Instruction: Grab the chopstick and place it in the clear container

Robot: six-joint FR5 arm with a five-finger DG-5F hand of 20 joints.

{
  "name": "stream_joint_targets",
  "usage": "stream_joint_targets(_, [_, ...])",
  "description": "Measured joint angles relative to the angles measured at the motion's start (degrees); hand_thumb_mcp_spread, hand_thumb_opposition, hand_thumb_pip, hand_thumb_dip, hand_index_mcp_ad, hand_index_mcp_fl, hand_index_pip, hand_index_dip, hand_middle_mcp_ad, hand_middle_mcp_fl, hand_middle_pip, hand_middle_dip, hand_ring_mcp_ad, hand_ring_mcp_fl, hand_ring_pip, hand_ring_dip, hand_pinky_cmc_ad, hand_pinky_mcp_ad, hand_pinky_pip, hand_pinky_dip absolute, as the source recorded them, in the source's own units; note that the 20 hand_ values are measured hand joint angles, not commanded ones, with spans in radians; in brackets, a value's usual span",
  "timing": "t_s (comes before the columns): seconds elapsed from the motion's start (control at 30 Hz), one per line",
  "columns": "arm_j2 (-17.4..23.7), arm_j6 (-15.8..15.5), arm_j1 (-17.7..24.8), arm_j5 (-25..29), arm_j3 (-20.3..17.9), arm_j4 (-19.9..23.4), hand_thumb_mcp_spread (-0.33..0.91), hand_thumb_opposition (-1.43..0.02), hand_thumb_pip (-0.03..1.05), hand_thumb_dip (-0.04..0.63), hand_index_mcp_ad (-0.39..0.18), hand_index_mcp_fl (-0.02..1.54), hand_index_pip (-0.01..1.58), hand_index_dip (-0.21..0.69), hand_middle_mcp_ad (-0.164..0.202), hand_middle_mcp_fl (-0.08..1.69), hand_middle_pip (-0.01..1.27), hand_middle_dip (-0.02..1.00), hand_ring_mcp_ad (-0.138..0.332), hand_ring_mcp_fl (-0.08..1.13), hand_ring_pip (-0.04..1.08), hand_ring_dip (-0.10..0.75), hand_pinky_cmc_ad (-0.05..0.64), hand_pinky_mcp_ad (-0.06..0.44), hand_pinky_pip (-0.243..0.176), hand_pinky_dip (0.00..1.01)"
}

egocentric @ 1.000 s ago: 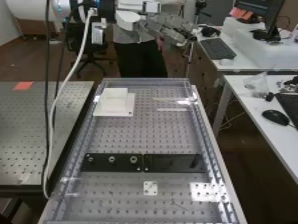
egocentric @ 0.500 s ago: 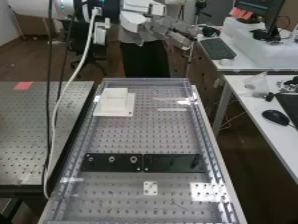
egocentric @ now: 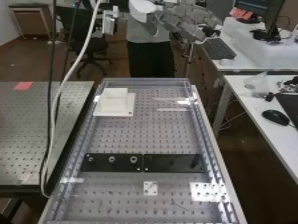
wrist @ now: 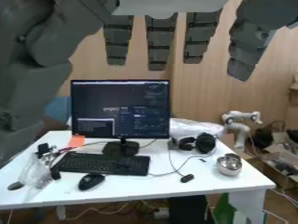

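“Beyond the bench's far end, a dark grey robot hand hangs released, its segmented fingers straight.”

“Where is the chopstick?”

“Possibly a thin pale strip on the perforated metal board, near a stepped, square white block; its identity can't be told.”

“And the surroundings?”

“Glossy clear walls line the board, crossed by flat black plates. A desk beyond bears a rounded, shiny metal bowl.”

A wood-toned wall stands behind the white desk. Black chair and cabinet rest on brown floor.
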Motion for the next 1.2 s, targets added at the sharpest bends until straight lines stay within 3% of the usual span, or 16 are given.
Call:
stream_joint_targets(0.43, [-1.8, 2.4, 2.2, 5.3, 1.6, 0.2, 0.15, -0.71, 0.44, 0.019, -0.19, 0.09, 0.08, 0.164, 0.038, 0.08, 0.14, 0.2, 0.131, 0.02, 0.09, 0.096, 0.524, 0.393, -0.138, 0.16])
stream_joint_targets(1.2, [-2.0, 4.0, 3.3, 6.2, 2.7, -0.8, 0.15, -0.71, 0.43, 0.023, -0.188, 0.09, 0.08, 0.157, 0.04, 0.08, 0.14, 0.2, 0.131, 0.02, 0.09, 0.096, 0.525, 0.393, -0.138, 0.16])
